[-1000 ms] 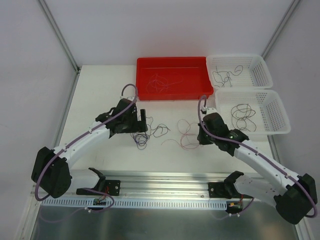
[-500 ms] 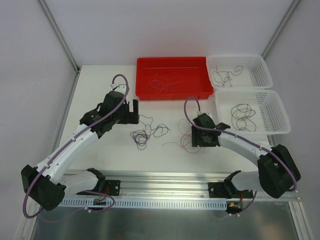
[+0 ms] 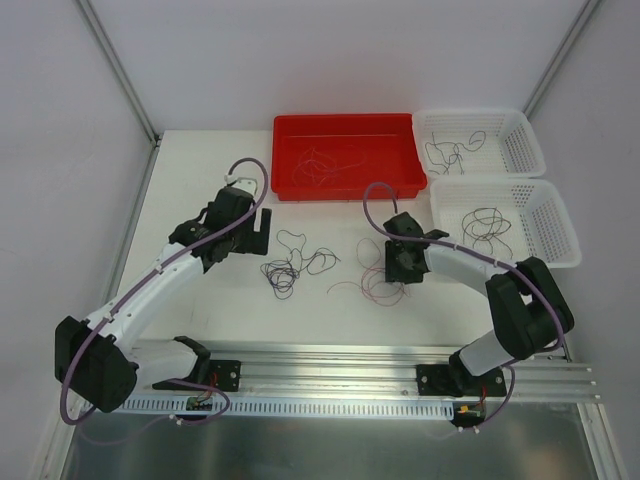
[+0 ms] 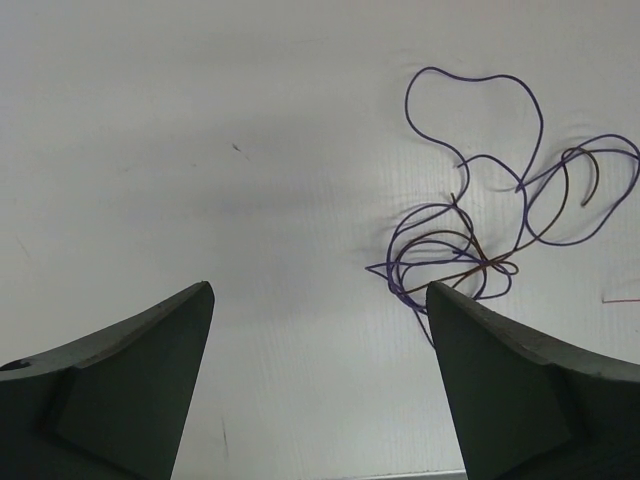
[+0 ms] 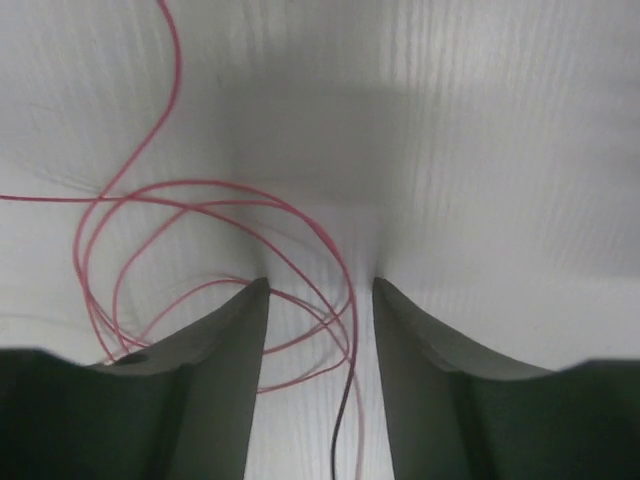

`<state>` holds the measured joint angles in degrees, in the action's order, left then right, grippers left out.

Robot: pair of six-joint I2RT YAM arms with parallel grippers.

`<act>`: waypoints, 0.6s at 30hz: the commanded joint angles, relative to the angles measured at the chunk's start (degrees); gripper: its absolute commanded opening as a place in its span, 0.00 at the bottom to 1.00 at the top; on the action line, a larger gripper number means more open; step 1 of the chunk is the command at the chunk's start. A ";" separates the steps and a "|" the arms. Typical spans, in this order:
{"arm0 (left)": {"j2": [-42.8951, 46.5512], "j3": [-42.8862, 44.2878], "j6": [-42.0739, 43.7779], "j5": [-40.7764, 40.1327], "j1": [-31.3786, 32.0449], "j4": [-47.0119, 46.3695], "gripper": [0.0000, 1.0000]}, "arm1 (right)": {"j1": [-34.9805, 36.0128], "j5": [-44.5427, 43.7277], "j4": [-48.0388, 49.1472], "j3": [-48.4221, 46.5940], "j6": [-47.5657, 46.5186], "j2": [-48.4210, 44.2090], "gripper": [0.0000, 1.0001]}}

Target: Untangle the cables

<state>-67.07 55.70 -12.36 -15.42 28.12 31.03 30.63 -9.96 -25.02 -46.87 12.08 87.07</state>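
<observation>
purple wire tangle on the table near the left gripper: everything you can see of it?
The purple tangle is hair-thin curly wire: purple strands with a brown one wound through, meeting in a small knot with loose loops spreading out. It lies flat on the white table, in front of the red tray. The open left gripper is not holding it.

No text, label, brand, number or sign can be read in any of the three views.
</observation>
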 commanded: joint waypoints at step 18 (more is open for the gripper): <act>3.70 -0.68 -1.97 -3.13 -10.71 0.00 0.89 | 0.57 0.03 -18.31 -35.60 -14.79 -8.76 0.01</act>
<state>-65.04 55.33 -13.08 -19.84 18.79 30.96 30.92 -7.53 -37.82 -70.72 2.85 82.02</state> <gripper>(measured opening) 0.887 0.014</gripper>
